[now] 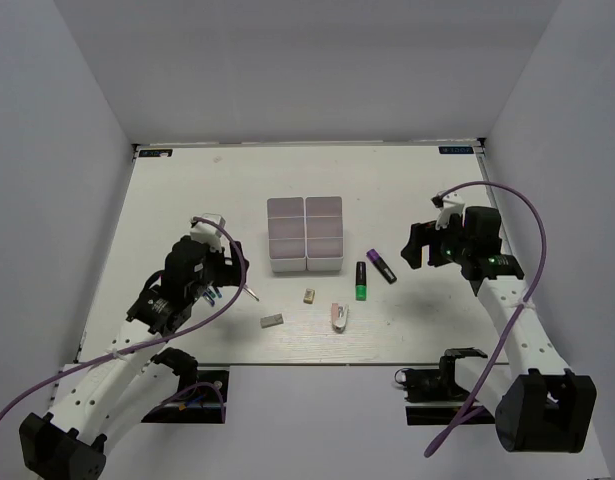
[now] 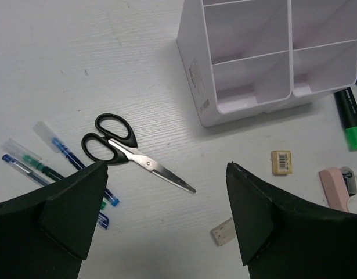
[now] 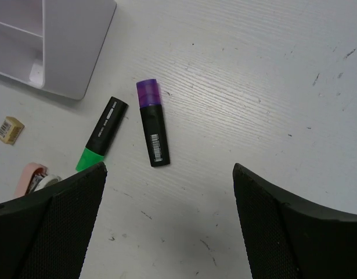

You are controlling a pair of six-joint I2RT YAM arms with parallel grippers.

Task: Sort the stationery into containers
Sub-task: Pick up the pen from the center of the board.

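The containers [image 1: 305,266], a white block of six square bins, stand mid-table and show in the left wrist view [image 2: 195,70]. In front of them lie a green highlighter [image 1: 360,282], a purple highlighter [image 1: 381,266], a beige eraser [image 1: 308,296], a grey-white block [image 1: 272,321] and a white-pink stapler-like piece [image 1: 338,317]. My left gripper [image 1: 232,266] is open and empty above black-handled scissors [image 2: 129,148] and several blue and green pens [image 2: 62,154]. My right gripper [image 1: 419,246] is open and empty, to the right of the purple highlighter [image 3: 152,125] and green highlighter [image 3: 103,136].
White walls enclose the table on the left, back and right. The eraser [image 2: 281,161], stapler piece [image 2: 336,186] and grey block [image 2: 223,231] lie right of my left gripper [image 2: 166,174]. A bin corner [image 3: 68,52] shows at the right wrist view's top left.
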